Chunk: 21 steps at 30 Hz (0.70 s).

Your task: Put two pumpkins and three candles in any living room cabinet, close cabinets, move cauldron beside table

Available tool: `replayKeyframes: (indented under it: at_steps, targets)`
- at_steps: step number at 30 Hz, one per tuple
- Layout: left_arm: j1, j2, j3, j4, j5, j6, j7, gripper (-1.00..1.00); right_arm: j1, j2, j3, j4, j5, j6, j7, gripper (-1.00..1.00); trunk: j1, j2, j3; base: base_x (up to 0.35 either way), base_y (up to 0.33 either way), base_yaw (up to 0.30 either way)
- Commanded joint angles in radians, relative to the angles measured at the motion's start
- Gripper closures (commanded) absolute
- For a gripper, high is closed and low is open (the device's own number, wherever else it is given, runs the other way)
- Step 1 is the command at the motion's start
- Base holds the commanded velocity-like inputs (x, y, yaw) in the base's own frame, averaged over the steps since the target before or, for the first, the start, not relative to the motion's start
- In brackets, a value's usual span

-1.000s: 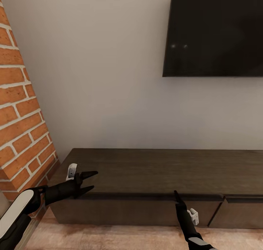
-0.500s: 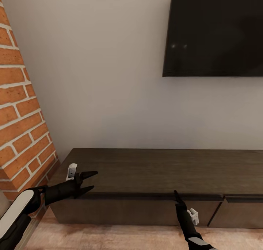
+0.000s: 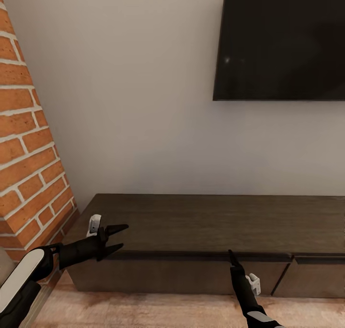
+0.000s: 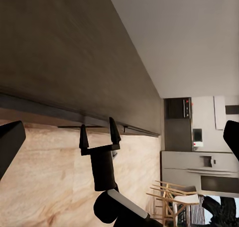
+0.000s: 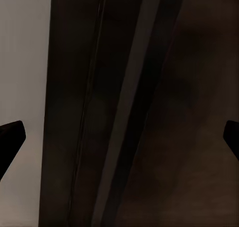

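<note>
My left arm reaches forward from the low left, its end effector (image 3: 114,236) with fingers spread, empty, level with the left end of the cabinet (image 3: 201,222), just at its top front edge. My right arm rises from below, its end effector (image 4: 99,132) also spread and empty, tips against the cabinet's front lip, drawers closed. A dark television (image 3: 282,40) hangs above.

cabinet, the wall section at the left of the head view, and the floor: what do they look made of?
Cabinet: dark-brown wood or wood veneer, matte; faint streaky grain on the flat top.
Left wall section: red-orange brick with pale mortar joints, rough and unglazed.
Floor: pale wood-look boards with visible grain; real wood or laminate, can't tell from the render.
</note>
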Motion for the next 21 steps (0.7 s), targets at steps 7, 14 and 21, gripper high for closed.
replayKeyframes:
  at_steps: [7, 14, 21]
  targets:
    - [-0.001, 0.001, -0.001, -0.001, 0.011, 0.001, 0.01, -1.0, -0.001, 0.001, 0.008, 0.003, -0.003, -0.006, 0.003, -1.0, 0.0, 0.0, -0.001, 0.0, 0.0, 0.0]
    - [-0.001, 0.001, -0.001, 0.001, 0.009, 0.001, 0.01, -1.0, -0.001, 0.001, 0.009, 0.003, -0.003, -0.006, 0.003, -1.0, 0.0, 0.0, -0.001, 0.021, 0.0, 0.0]
    - [-0.001, 0.001, -0.001, 0.001, 0.009, 0.001, 0.01, -1.0, -0.001, 0.001, 0.009, 0.003, -0.003, -0.007, 0.003, -1.0, 0.0, 0.0, -0.001, 0.001, 0.0, 0.0]
